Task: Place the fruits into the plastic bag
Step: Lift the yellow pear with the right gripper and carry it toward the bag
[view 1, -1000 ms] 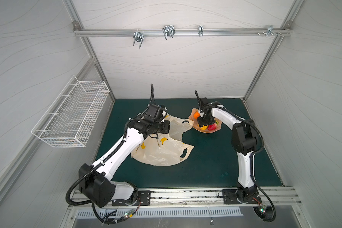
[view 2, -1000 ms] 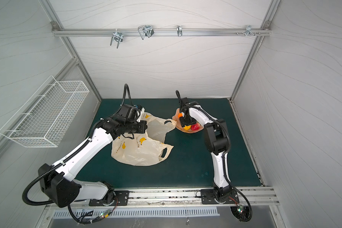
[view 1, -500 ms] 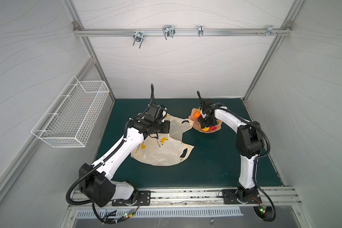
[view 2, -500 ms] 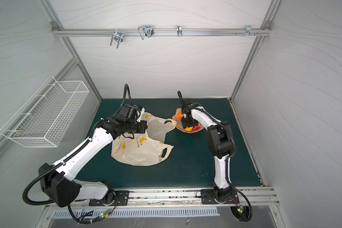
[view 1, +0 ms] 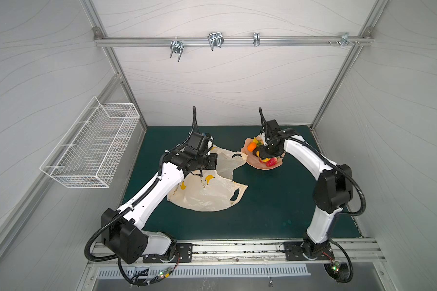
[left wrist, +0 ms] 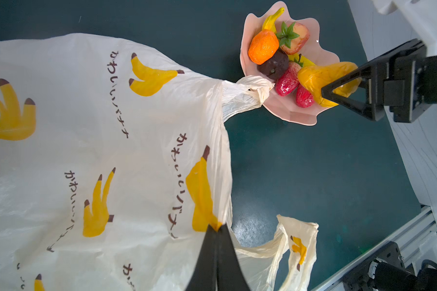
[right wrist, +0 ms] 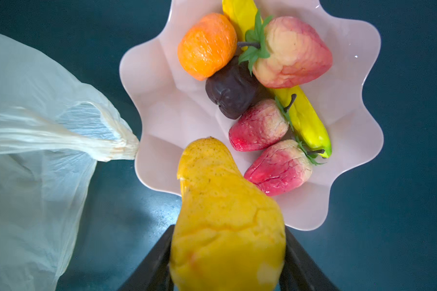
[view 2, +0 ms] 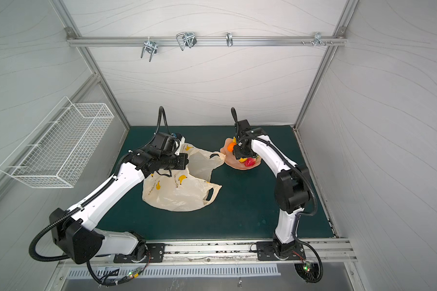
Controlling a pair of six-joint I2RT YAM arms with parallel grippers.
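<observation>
Top views: bag (view 1: 207,194) lies crumpled on mat (view 1: 263,214), left of centre; pink dish (view 1: 258,165) just right of its far handle.
Left wrist: left claw (left wrist: 216,229) together, pinching bag rim.
Right wrist: right claw (right wrist: 228,235) clamped on yellow fruit (right wrist: 212,176) over dish's edge; remaining fruits (right wrist: 260,126) in dish.

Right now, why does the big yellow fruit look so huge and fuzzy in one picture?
Right wrist view: the yellow fruit sits right at the lens in the right gripper, so it looks huge and soft, while the pink dish is sharper, and the mat has a pale shine. Left wrist view: the same fruit looks small and crisp.
</observation>
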